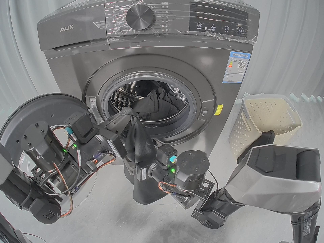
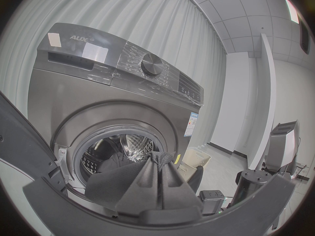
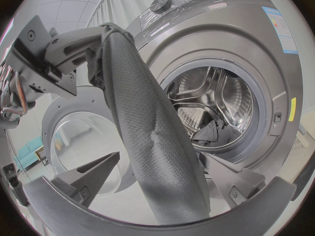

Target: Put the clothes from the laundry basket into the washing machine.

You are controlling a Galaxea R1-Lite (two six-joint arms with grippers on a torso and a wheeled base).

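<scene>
- Head view: the washing machine (image 1: 148, 68) stands open, with dark clothes (image 1: 158, 102) inside its drum. The left end effector (image 1: 128, 114) is closed on a dark garment (image 1: 140, 142), which hangs just before the machine's opening. The laundry basket (image 1: 270, 118) beside the machine looks empty where we can see inside, so we judge the task nearly finished.
- Left wrist view: the fingers (image 2: 144, 181) pinch the garment's top.
- Right wrist view: the right end effector (image 3: 160, 161) is wide open around the hanging garment, not gripping it.
- A blue label (image 1: 237, 67) and a yellow sticker (image 1: 218, 109) sit on the machine's front. Their print is too small to read.
</scene>
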